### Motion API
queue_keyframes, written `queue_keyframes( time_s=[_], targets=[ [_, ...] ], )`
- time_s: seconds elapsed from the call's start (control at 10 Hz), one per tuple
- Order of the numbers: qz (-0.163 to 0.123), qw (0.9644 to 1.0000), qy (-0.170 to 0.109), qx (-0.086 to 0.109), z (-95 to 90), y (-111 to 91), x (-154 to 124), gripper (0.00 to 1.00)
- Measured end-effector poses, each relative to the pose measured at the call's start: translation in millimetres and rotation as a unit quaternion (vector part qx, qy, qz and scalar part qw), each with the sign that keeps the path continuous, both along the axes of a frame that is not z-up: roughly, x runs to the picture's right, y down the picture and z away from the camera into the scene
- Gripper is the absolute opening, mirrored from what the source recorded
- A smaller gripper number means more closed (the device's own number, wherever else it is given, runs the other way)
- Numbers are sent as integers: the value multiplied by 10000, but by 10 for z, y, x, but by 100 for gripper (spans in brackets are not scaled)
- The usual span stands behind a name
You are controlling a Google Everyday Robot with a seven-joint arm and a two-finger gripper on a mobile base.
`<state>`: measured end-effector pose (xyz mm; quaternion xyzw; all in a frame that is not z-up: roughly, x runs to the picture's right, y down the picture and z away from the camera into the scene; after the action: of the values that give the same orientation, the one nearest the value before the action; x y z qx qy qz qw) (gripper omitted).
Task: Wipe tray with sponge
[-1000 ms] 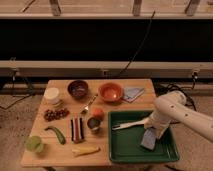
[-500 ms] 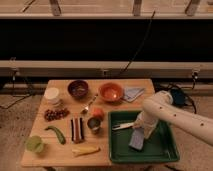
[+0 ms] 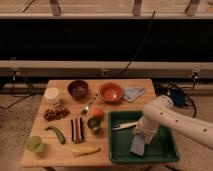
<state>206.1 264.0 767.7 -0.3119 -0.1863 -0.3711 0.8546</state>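
The dark green tray (image 3: 165, 147) lies at the table's front right corner. The grey-blue sponge (image 3: 137, 145) sits on the tray floor, left of its middle. My gripper (image 3: 141, 137) reaches down from the white arm (image 3: 165, 117), which comes in from the right. It is shut on the top of the sponge and presses it onto the tray. A silver utensil (image 3: 124, 126) lies in the tray's back left part, just behind the gripper.
Left of the tray are a tin can (image 3: 93, 123), an orange fruit (image 3: 97, 112), a dark striped block (image 3: 76, 129), a banana (image 3: 85, 150), a green pepper (image 3: 56, 134) and a lime (image 3: 35, 144). Behind are an orange bowl (image 3: 110, 92), a folded blue cloth (image 3: 133, 93) and a dark bowl (image 3: 78, 89).
My gripper has slid the sponge leftward across the tray floor, from its right half to left of the middle, and slightly toward the front.
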Motion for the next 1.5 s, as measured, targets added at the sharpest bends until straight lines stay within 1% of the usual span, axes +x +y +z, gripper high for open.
queue_keyframes(
  time_s=[0.2,0.4,0.5,0.7,0.9,1.0,1.2,1.3,1.4,1.5],
  targets=[
    [79,9996,253,52,24,-70,342,0],
    [193,9982,549,176,124,-253,668,0],
    [217,9977,605,212,187,-351,741,0],
    [205,9977,586,267,237,-393,713,0],
    [204,9980,529,272,270,-373,529,0],
    [190,9983,472,270,288,-361,355,0],
    [115,9993,288,231,307,-299,-85,0],
    [87,9997,162,190,287,-233,-269,0],
    [76,9999,48,145,245,-156,-380,0],
    [85,9999,-13,114,213,-108,-430,0]
  ],
)
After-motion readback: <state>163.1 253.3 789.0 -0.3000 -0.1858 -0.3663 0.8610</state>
